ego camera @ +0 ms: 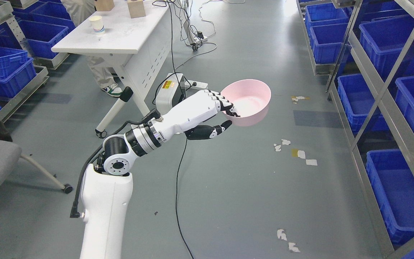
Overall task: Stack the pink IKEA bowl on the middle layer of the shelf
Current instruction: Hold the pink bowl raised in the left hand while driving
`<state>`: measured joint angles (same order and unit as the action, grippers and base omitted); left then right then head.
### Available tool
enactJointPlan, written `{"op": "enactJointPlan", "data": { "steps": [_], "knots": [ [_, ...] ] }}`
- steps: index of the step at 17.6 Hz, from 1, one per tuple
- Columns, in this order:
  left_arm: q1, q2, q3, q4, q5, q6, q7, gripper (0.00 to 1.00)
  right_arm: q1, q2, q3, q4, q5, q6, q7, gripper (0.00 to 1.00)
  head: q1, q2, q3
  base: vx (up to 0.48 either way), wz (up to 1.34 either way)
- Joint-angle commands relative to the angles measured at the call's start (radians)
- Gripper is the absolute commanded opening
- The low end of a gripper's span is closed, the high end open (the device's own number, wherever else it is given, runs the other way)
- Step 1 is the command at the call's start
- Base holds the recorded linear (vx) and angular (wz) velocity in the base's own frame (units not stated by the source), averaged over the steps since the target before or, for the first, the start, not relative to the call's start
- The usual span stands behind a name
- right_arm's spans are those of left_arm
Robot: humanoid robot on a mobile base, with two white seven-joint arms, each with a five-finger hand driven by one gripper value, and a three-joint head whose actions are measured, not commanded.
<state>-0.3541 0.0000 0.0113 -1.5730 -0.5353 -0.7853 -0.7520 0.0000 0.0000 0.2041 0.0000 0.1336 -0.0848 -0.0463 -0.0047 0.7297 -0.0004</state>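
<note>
pink round plastic bowl (pixel 249 101) held in the air above the grey floor (pixel 235 187), just past centre toward 1 o'clock; white left hand (pixel 214 113) pinches its near rim, fingers (pixel 225 104) inside, thumb beneath. metal shelf (pixel 379 104) with blue bins (pixel 390 43) at 3 o'clock.

1. open grey floor (pixel 235 187) lies ahead and right of the white left hand (pixel 216 115) holding the pink plastic bowl (pixel 248 101).
2. steel shelving with blue plastic bins (pixel 390 108) walls the right side.
3. a white folding table (pixel 120 39) and black cables (pixel 178 201) crowd the left.
</note>
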Motion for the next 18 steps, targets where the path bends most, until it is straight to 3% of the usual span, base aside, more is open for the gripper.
{"op": "enactJointPlan", "data": {
  "steps": [1, 18],
  "knots": [
    [0.026, 0.018, 0.027, -0.006, 0.002, 0.000, 0.002, 0.02, 0.015, -0.017, 0.000, -0.017, 0.000, 0.000, 0.000, 1.00, 0.0000, 0.000, 0.000, 0.361, -0.07],
    [0.101, 0.018, 0.082, -0.004, 0.002, 0.000, 0.003, 0.02, 0.015, -0.017, 0.000, -0.017, 0.000, 0.000, 0.000, 1.00, 0.0000, 0.000, 0.000, 0.387, -0.02]
  ]
}}
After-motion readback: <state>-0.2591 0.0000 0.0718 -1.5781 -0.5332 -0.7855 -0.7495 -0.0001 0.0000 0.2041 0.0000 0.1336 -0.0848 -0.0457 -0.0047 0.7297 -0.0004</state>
